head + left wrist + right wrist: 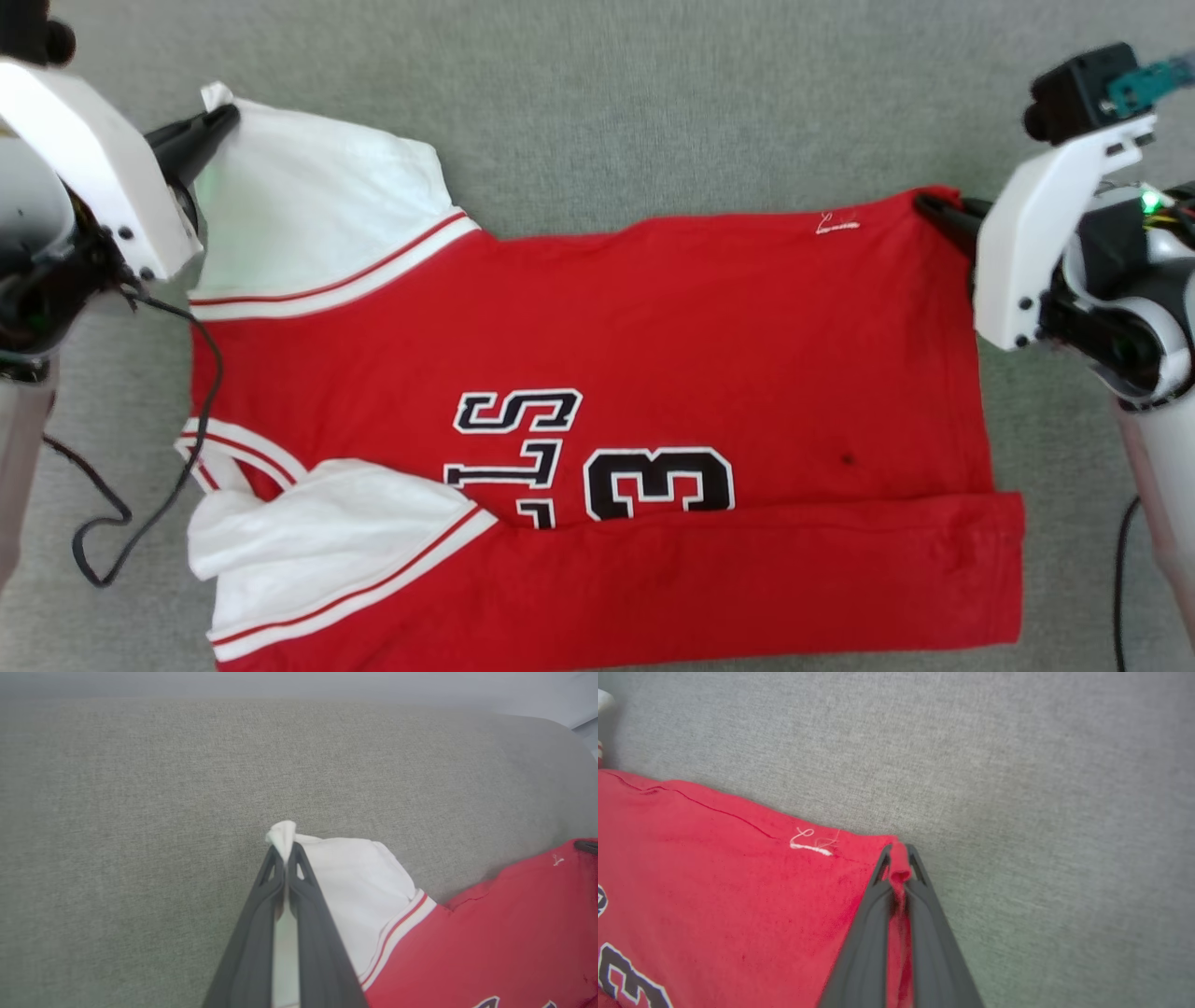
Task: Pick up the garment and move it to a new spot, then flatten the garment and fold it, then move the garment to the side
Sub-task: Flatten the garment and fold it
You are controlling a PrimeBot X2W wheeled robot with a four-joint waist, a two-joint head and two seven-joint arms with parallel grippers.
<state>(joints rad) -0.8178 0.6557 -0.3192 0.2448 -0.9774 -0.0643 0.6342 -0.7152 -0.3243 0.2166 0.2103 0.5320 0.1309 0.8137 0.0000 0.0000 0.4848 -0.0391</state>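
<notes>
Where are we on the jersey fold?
Done: the garment lies spread on the grey surface, near edge already folded over the lettering. In hand: left gripper has jaws shut on the white sleeve tip, right gripper on the far red corner. Left: probably fold the far edge over, finish folding, move it aside.

The left gripper (283,851) and right gripper (899,851) have dark grey tapered fingers (252,952). White angular brackets (93,159) with dark screws (122,233) sit at both frame edges. Black cable (201,392), lower left. Green LED (1150,200), right.
</notes>
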